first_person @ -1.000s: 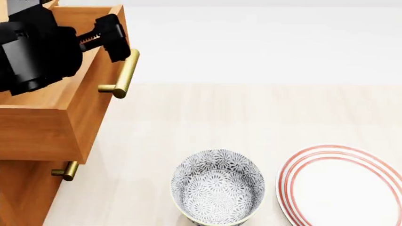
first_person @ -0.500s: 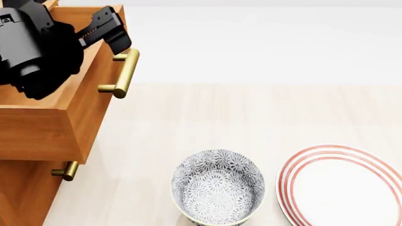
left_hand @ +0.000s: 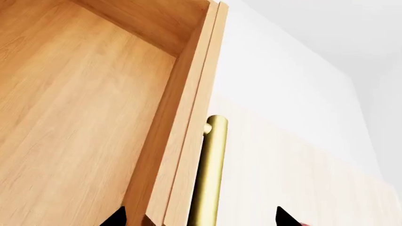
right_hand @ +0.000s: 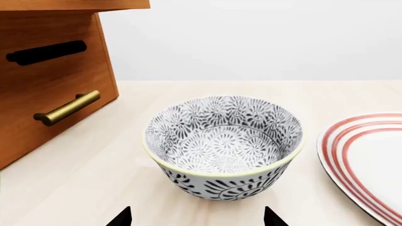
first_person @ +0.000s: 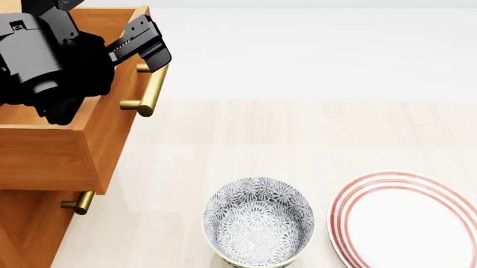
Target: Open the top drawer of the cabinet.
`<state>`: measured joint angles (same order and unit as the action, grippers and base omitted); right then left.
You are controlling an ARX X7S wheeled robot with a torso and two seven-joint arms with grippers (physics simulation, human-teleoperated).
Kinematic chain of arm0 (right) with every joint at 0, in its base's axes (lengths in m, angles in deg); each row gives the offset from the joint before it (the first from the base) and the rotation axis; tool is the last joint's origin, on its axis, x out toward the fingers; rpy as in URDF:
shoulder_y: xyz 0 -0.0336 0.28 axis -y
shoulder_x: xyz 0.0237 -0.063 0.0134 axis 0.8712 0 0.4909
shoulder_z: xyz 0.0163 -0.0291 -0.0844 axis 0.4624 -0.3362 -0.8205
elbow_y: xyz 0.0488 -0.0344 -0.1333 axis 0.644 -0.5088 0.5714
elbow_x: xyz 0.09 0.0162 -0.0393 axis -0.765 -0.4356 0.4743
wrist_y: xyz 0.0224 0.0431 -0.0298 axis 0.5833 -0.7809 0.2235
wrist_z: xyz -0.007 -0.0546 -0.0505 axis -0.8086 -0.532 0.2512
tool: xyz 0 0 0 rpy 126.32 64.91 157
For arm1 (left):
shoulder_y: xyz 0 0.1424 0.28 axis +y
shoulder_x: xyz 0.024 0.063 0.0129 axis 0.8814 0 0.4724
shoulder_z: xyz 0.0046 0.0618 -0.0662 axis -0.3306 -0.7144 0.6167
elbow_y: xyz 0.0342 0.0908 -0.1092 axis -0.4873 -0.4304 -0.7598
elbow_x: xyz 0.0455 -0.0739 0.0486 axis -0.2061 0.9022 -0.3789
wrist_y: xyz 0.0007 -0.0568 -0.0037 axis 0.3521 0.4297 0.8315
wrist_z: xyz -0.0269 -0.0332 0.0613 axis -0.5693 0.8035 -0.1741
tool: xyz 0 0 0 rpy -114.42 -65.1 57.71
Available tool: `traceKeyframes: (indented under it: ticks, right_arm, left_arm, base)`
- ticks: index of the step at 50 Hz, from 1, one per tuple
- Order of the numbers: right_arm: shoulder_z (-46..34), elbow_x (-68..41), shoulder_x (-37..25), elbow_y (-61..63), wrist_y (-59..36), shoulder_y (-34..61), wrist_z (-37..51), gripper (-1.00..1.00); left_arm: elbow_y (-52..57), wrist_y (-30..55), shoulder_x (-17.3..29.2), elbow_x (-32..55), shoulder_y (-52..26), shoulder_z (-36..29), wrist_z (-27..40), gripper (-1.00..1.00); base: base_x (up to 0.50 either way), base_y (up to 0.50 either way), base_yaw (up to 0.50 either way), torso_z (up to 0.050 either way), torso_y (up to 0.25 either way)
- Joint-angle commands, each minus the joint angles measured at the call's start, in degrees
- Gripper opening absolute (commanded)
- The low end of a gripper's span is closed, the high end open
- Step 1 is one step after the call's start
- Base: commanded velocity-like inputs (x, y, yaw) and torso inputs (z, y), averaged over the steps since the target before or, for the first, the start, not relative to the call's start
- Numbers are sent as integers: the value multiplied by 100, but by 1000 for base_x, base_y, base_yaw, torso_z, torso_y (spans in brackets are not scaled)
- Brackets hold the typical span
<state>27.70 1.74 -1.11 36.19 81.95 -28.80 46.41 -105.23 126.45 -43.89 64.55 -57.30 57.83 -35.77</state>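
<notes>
The cabinet (first_person: pixel 30 229) stands at the left of the head view. Its top drawer (first_person: pixel 52 156) is pulled out, with plain wood inside and a brass bar handle (first_person: pixel 151 89) on its front. My left gripper (first_person: pixel 153 53) has a finger down inside the drawer, pushing its front outward by the handle's far end. In the left wrist view the left gripper (left_hand: pixel 197 217) is open, and its black fingertips (left_hand: pixel 116 217) straddle the drawer front (left_hand: pixel 182 141) and the handle (left_hand: pixel 210 174) without gripping them. My right gripper (right_hand: pixel 195 219) is open and empty, low over the table in front of the bowl; it is out of the head view.
A grey patterned bowl (first_person: pixel 258 220) and a red-ringed white plate (first_person: pixel 406 220) sit on the light wood table (first_person: pixel 298 134). A lower drawer's brass handle (first_person: pixel 78 202) sticks out below the open drawer. The right wrist view shows the bowl (right_hand: pixel 223 141), the plate (right_hand: pixel 367 160) and the cabinet side (right_hand: pixel 56 80).
My left gripper has shifted right and turned over the drawer's front edge. The drawer and its handle have moved slightly further out. Bowl and plate have not moved.
</notes>
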Motion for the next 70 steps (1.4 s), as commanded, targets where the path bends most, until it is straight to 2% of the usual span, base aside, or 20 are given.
traceKeyframes:
  ticks: [1, 7, 44, 70]
  right_arm:
    - [99, 95, 108, -48, 72, -7, -152, 100]
    - [83, 98, 90, -27, 67, -12, -152, 100]
    - [-1, 146, 27, -43, 141, -25, -183, 100]
    - [27, 37, -15, -35, 85, 39, -173, 100]
  left_arm:
    - [-23, 94, -126, 394, 60, -152, -205, 100]
    - [-76, 24, -139, 624, 25, -493, -347, 100]
    - [189, -624, -135, 2727, 34, -2280, -25, 100]
    - [261, -1076, -137, 3729, -99, -3362, -65, 100]
  base:
    - [0, 0, 0, 0, 0]
    - [0, 0, 0, 0, 0]
    - [0, 0, 0, 0, 0]
    - [0, 0, 0, 0, 0]
